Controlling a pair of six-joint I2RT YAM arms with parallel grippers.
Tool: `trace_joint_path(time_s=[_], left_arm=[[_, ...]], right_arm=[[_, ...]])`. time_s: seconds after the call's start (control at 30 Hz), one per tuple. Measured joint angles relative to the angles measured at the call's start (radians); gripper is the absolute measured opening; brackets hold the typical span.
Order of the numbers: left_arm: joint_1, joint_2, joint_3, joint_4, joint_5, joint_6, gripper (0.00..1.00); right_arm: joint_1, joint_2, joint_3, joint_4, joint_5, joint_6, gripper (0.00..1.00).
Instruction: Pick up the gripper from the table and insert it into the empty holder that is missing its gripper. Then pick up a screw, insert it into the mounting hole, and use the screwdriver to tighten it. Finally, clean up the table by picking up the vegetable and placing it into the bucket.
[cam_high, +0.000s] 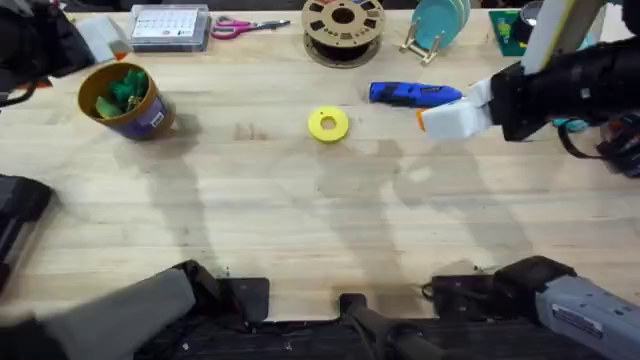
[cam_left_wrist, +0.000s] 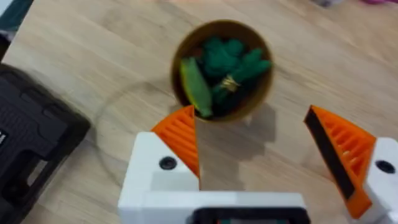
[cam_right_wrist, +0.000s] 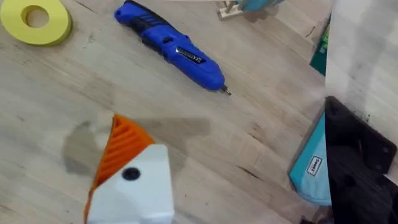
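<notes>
**Risk of knocking the bucket; free room toward the middle**

Left end effector (cam_left_wrist: 249, 118): spread wide, holding nothing, directly above the bucket (cam_left_wrist: 224, 25). Inside the bucket: the vegetable (cam_left_wrist: 196, 87), leaning against the inner wall next to some green pieces, so probably already delivered.

Right end effector (cam_high: 440, 120): far to the right of the bucket, just beside the screwdriver (cam_high: 415, 94). Cannot tell how far open, nor whether holding anything. No sure sight of the screw or of the loose gripper, so no judgement possible on the mounting steps.

Possible trouble from here:
- Dropping straight down over the bucket could catch 1 orange pad on the rim and tip or push the light tin, spilling the vegetable back on the tabletop (cam_high: 300, 220).
- Swinging away from the bucket toward the black case (cam_high: 20, 215) could strike it, as it lies near, at the tabletop's edge.
- Sweeping low on the far right side could roll the round screwdriver, or push the yellow ring (cam_high: 328, 124) lying between it and the bucket.

Open room: plenty of bare wood from the bucket toward the middle and toward the arm bases. Crowded along the far edge beyond the bucket, with boxes and other items. Safest to lift up first, then retreat over the bare middle.
</notes>
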Motion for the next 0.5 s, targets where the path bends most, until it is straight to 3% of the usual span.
trace_joint_path(time_s=[0.1,0.23,0.5], left_arm=[[-0.075,-0.098,0.000,-0.064,0.016,0.011,0.985],[-0.232,-0.165,0.000,-0.154,0.036,0.011,0.985],[-0.533,-0.129,0.000,-0.229,0.043,-0.010,0.985]], right_arm=[[0.000,0.000,0.000,0.000,0.000,0.000,0.998],[0.000,0.000,0.000,0.000,0.000,0.000,0.998],[0.000,0.000,0.000,0.000,0.000,0.000,0.998]])
